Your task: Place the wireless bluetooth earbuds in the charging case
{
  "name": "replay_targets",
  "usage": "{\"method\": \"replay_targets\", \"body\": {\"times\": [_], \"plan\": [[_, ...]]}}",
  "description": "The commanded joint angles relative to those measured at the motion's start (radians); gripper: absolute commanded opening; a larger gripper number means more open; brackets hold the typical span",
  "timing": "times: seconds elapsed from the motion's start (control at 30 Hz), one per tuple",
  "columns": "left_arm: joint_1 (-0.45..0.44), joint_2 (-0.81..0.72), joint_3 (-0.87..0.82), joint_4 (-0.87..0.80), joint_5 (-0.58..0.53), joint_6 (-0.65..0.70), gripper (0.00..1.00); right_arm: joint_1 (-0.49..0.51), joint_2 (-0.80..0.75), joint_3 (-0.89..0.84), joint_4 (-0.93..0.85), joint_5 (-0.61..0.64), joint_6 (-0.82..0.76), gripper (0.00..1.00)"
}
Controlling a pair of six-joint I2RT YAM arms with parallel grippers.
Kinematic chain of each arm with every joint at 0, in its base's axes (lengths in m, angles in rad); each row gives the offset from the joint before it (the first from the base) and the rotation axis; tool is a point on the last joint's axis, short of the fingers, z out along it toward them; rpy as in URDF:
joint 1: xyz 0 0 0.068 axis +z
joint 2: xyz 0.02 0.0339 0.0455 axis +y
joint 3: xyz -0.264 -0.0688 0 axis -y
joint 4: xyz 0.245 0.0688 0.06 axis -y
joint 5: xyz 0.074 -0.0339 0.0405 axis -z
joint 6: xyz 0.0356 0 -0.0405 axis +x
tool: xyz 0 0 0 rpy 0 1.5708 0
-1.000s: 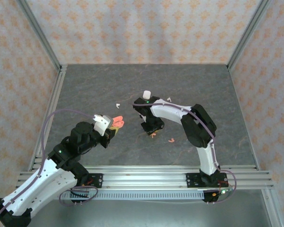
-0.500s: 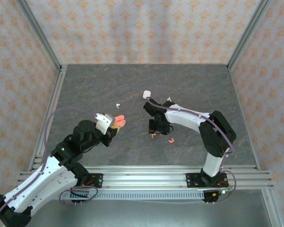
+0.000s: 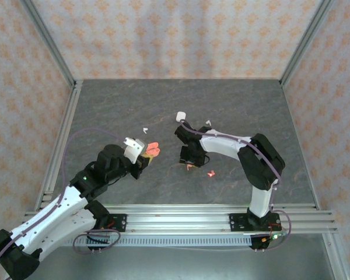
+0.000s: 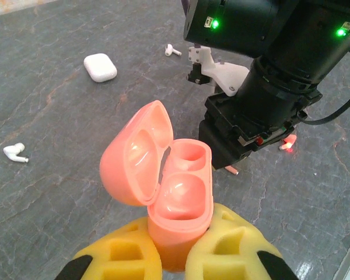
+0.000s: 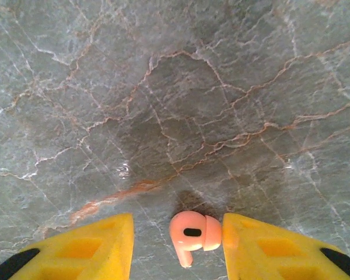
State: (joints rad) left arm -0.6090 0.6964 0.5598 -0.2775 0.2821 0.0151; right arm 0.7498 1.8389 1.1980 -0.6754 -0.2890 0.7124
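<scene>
From my station I see the grey, veined desk [image 3: 105, 105] with both arms reaching in over it. The left arm [image 3: 76, 195] is angled toward the middle and the right arm [image 3: 245, 151] is bent over with its wrist pointing down. The left jaws are clamped on the lower body of the pink charging case [image 4: 175, 186], which is held up off the desk. Its lid is hinged open to one side and both smooth wells inside are empty. A white charging case [image 3: 180, 116], closed and pebble-shaped, lies on the desk farther back. The right jaws stand parted just above the desk and grip nothing. One pink earbud [image 5: 193, 230] lies flat on the stone between them — a glossy rounded head with a dark oval slot and a short stem, close against one jaw and apart from the other. A second pink earbud [image 3: 210, 173] lies on the desk just beside that wrist. Two white earbuds are tiny and stemmed — one [image 3: 144, 129] left of the white case, the other [image 3: 208, 122] to its right.
</scene>
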Motion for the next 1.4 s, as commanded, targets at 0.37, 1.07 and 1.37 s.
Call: {"method": "replay_targets", "body": {"times": [0.37, 1.07, 1.37], "plan": [[-0.001, -0.014, -0.009, 0.04, 0.013, -0.015, 0.0, 0.006, 0.039, -0.008, 0.004, -0.001, 0.023, 0.4], [0.0, -0.034, -0.031, 0.086, 0.026, -0.022, 0.0, 0.009, -0.052, -0.006, -0.013, 0.083, -0.012, 0.19], [-0.002, 0.005, -0.033, 0.203, 0.055, -0.038, 0.0, 0.014, -0.289, -0.005, 0.015, 0.244, -0.064, 0.17]]}}
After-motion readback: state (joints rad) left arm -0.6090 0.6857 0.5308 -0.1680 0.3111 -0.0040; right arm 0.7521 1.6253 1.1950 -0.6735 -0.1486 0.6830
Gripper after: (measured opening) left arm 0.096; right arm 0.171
